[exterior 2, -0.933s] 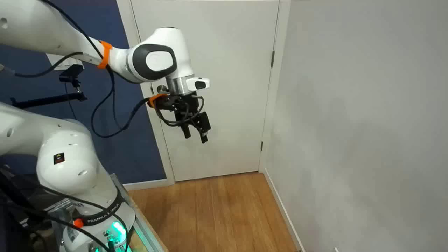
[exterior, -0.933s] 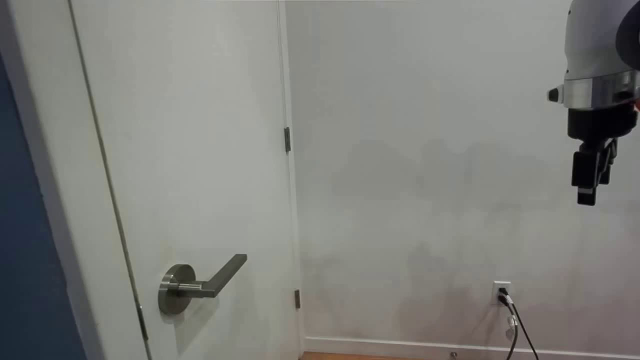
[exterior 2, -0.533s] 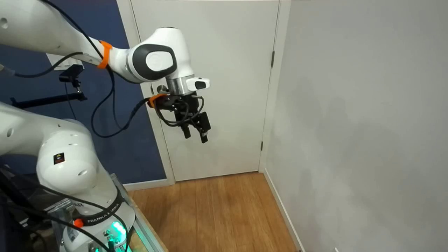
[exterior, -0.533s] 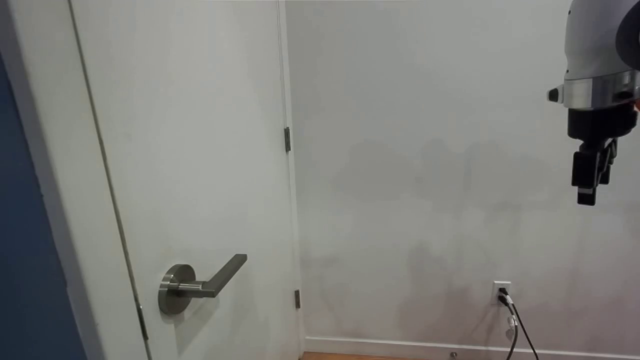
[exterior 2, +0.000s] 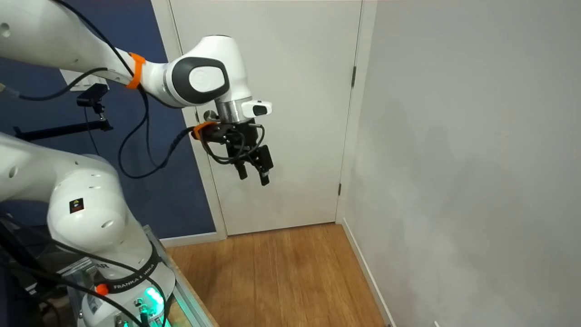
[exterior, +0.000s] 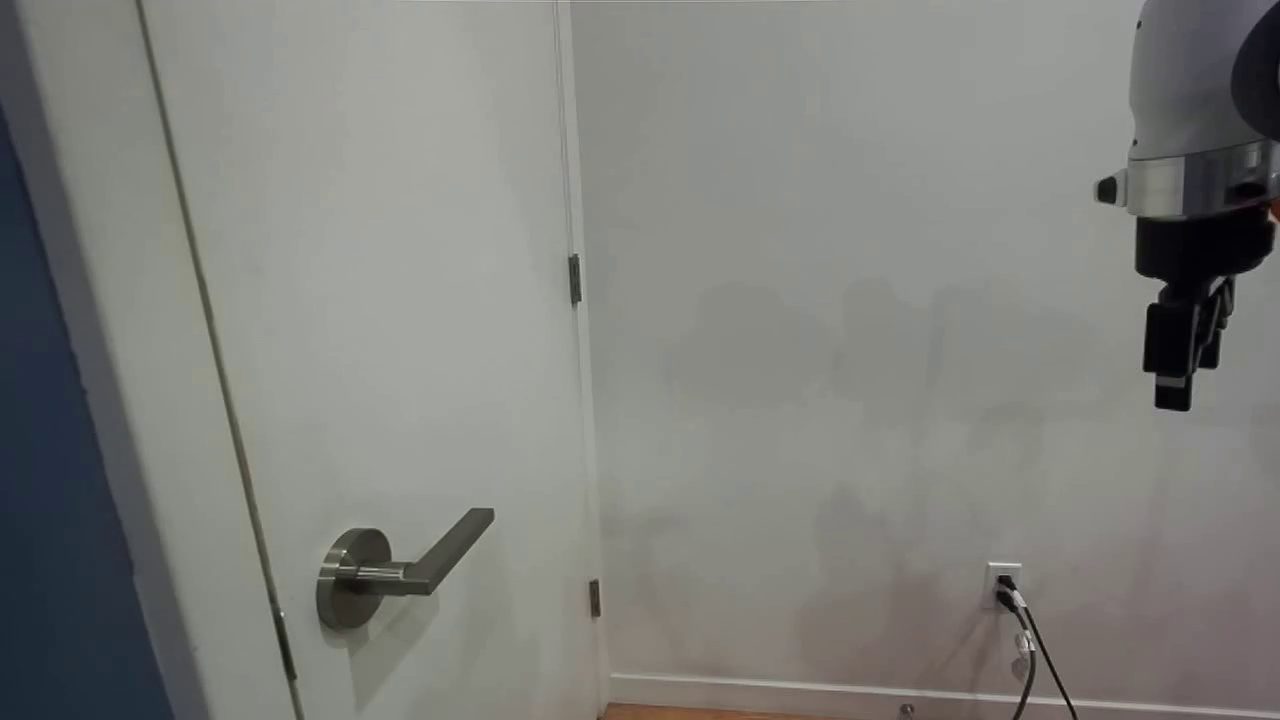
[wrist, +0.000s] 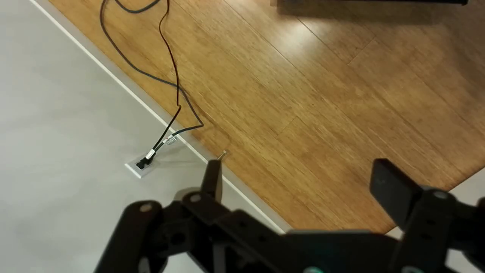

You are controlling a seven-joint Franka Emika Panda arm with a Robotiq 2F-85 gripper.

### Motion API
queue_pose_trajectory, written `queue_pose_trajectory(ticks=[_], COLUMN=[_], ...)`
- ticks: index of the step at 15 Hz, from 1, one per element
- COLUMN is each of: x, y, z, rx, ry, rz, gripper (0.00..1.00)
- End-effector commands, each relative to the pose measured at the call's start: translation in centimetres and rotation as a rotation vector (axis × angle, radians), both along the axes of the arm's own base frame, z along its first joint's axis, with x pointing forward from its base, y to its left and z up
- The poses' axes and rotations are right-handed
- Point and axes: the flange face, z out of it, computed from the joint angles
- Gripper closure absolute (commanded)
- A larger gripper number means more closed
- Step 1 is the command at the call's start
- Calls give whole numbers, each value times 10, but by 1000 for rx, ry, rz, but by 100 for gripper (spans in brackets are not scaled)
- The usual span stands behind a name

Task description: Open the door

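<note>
The door (exterior: 400, 300) stands upright and appears shut in its frame (exterior: 150, 300), plain in both exterior views. Its handle (exterior: 410, 580) runs roughly level along it, long axis pointing away from the blue wall (exterior 2: 177, 195) and toward the hinges (exterior: 575, 279). The coming move turns on where that handle lies: beyond the jaws and over toward the blue wall, well apart from them; in an exterior view the wrist (exterior 2: 231, 110) hides most of it. The jaws point down at the floor (wrist: 303, 113), released, well parted, with nothing between them. My judgement is that they must travel to the door and across to the handle before any turning; the difference in height I cannot tell. Only one arm (exterior 2: 97, 204) is here, so it alone can reach. Counted: one door, one handle, two hinges in sight, one outlet (exterior: 996, 573), and two cords (wrist: 177, 94) plugged into it.
</note>
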Motion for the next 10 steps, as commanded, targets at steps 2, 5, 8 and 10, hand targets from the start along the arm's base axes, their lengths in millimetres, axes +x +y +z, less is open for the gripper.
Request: queue_pose_trajectory(ticks=[2, 5, 8, 10], x=[39, 71, 98, 114], y=[40, 97, 159, 205], z=[26, 51, 63, 66], rx=[4, 49, 93, 87], ry=[-70, -132, -180, -222], rz=[102, 225, 356, 486], gripper=[0, 0, 0, 0])
